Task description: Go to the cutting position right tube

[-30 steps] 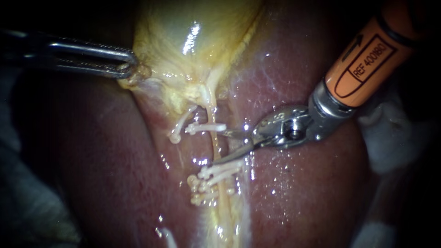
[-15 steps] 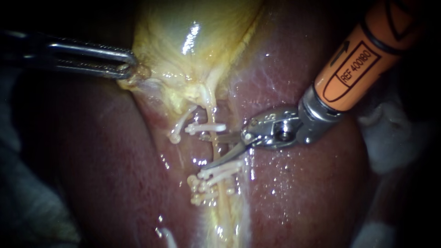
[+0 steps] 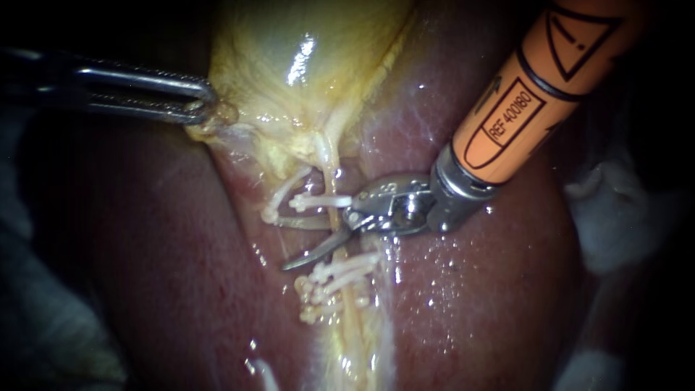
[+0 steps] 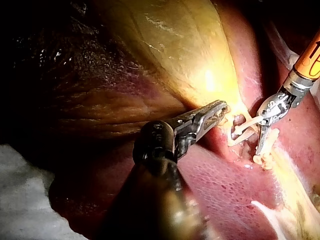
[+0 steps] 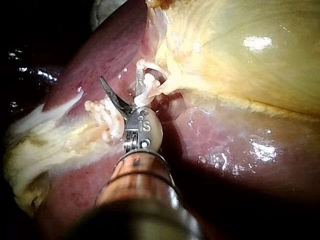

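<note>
1. The right tool [image 3: 288, 244] comes in from the upper right on an orange shaft that ends in a metal wrist. Its two thin blades are spread wide and grip nothing.
2. The tube [image 3: 332, 185], a thin yellowish strand, runs down from the gallbladder [image 3: 289, 65] and passes through the gap between the blades, close to their hinge. Whether either blade touches it cannot be told.
3. One white clip [image 3: 322, 200] sits across the tube just beside the upper blade, on the gallbladder side. A cluster of white clips [image 3: 340, 275] sits across the tube just past the lower blade, on the far side from the gallbladder.
4. In the right wrist view the blades of the right tool [image 5: 122, 85] open in a V ahead of the wrist. The single clip lies beside one blade and the cluster beside the other.
5. The left tool [image 3: 205, 103] comes in from the left and is well apart from the right tool. Its jaws are clamped on the yellow lower edge of the gallbladder. The left wrist view shows the same hold [image 4: 219, 108].
6. The wet, dark red liver [image 3: 470, 289] lies under both tools and the tube.
</note>
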Tool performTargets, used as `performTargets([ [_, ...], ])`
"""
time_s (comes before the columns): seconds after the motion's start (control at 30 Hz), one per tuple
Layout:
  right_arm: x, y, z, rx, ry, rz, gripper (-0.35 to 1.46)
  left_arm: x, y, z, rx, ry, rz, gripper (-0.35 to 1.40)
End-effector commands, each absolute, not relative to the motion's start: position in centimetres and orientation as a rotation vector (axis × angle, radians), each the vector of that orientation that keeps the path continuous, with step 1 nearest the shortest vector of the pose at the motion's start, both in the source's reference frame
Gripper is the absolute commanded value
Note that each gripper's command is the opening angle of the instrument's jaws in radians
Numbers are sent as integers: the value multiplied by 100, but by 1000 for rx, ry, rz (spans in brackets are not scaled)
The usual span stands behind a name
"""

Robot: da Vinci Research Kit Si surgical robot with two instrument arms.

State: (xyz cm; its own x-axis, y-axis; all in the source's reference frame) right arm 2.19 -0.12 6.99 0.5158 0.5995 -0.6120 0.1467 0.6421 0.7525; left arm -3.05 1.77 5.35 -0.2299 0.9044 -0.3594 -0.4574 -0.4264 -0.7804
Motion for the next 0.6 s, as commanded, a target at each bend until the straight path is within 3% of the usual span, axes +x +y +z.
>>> performTargets([
  [0.03, 219, -12, 698, 861, 1016, 314, 123, -305, 177, 535, -1017, -664, 1810, -35],
  [0.6, 217, -28, 662, 977, 1109, 268, 118, -305, 177, 535, -1017, -664, 1810, -35],
])
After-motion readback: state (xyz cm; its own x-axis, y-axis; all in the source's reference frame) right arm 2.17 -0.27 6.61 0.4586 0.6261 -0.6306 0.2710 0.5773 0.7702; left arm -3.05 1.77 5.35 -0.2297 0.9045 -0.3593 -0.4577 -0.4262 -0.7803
